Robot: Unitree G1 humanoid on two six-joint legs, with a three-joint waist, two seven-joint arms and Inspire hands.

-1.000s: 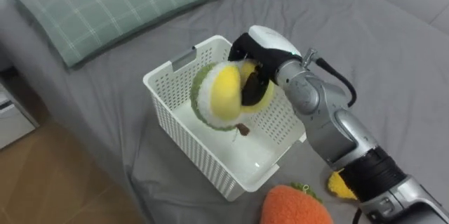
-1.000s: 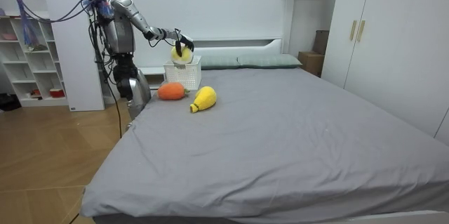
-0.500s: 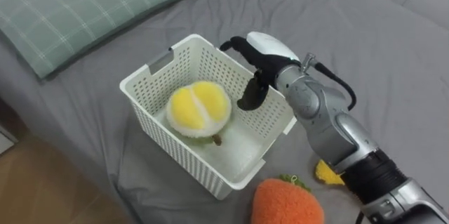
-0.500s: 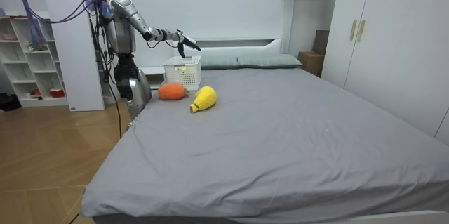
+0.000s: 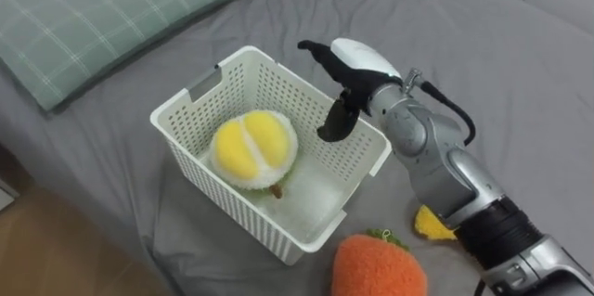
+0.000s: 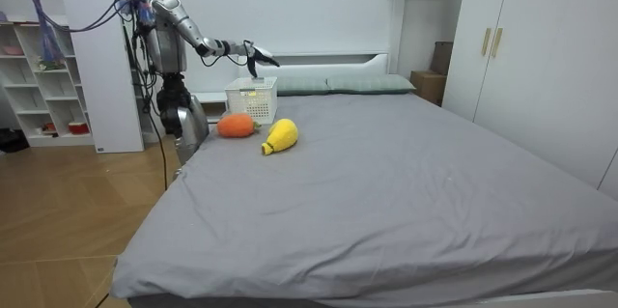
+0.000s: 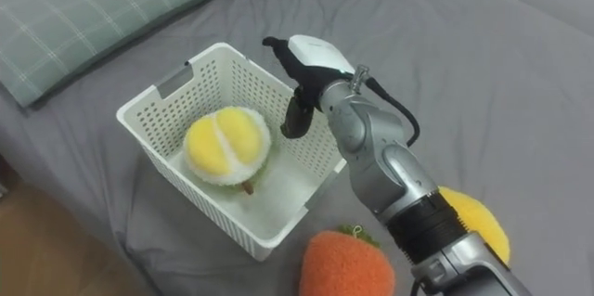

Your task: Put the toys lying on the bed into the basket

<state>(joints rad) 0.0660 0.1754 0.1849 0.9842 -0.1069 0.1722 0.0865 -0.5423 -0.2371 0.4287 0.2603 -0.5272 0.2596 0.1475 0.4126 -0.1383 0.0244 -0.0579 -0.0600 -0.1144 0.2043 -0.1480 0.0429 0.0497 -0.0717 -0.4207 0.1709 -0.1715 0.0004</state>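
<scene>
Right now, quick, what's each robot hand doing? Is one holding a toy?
Right hand: open, fingers loose above the white basket, holding nothing.
Left hand: cannot be told.

My head's two eyes looked down, close over the basket (image 5: 215,196) on the bed (image 6: 386,173); the room camera, far beyond the bed's foot, shared that basket.
</scene>
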